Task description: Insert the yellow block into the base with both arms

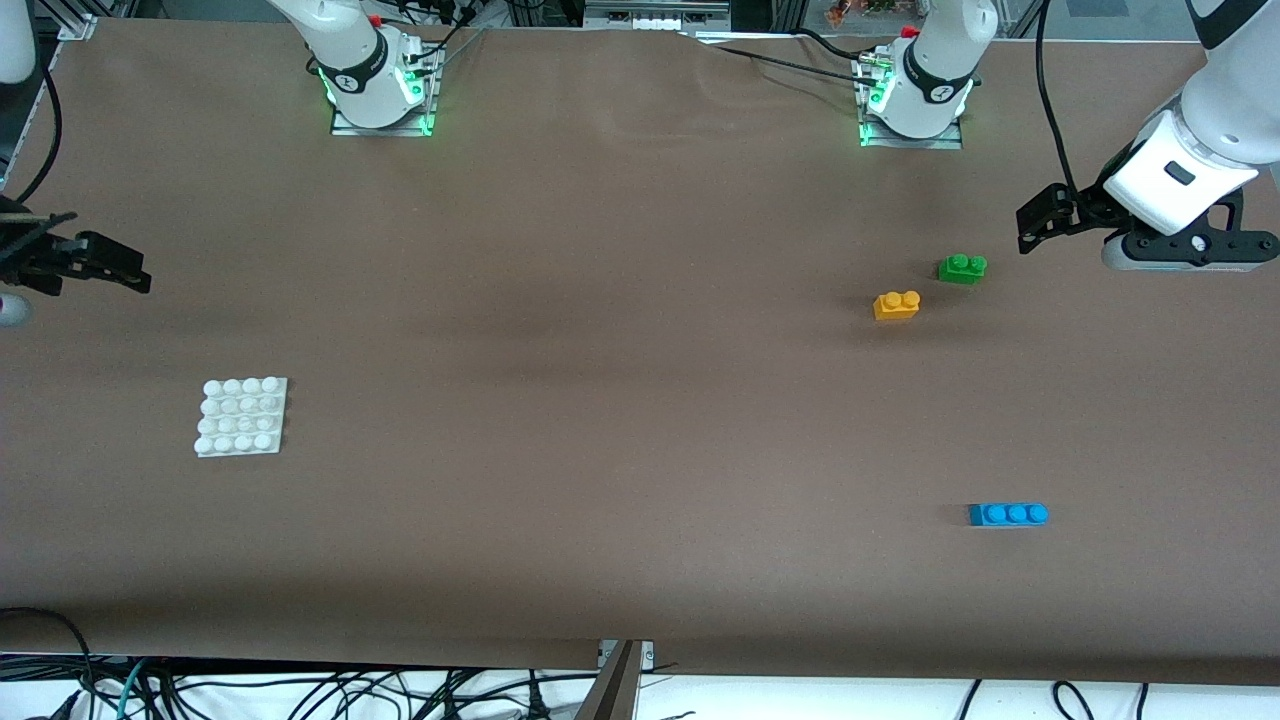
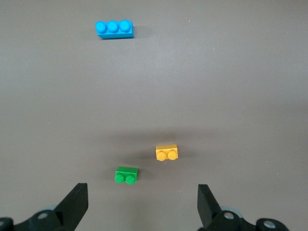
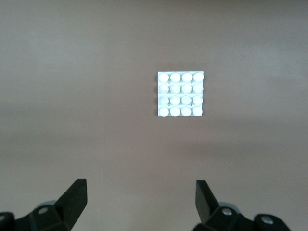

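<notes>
- Yellow block (image 1: 896, 305): in the front view you see it lying flat on the brown table (image 1: 600, 350), studs up, just beside the green brick (image 1: 962, 268) and nearer to the camera than it, the two apart. Take the yellow block as your landmark: the blue brick (image 1: 1008, 514) sits well apart from it, nearer to the camera, and the base (image 1: 242, 416) lies well apart toward the right arm's end, with open cloth between them.
- You can count one yellow block, one green brick, one blue brick and one white base with sixteen studs.
- The left gripper (image 1: 1035, 225) hangs in the air at the table's edge at its own arm's end, holding nothing; the right gripper (image 1: 100, 268) hangs at the other edge, over the table near the base.
- In the left wrist view you look past the spread, empty fingers (image 2: 77, 202) at the yellow block (image 2: 166, 152), the green brick (image 2: 126, 175) just beside it and the blue brick (image 2: 114, 29) well apart, bare cloth all round.
- In the right wrist view the fingers (image 3: 74, 197) stand wide with nothing between them, and the base (image 3: 181, 94) lies alone on bare cloth.
</notes>
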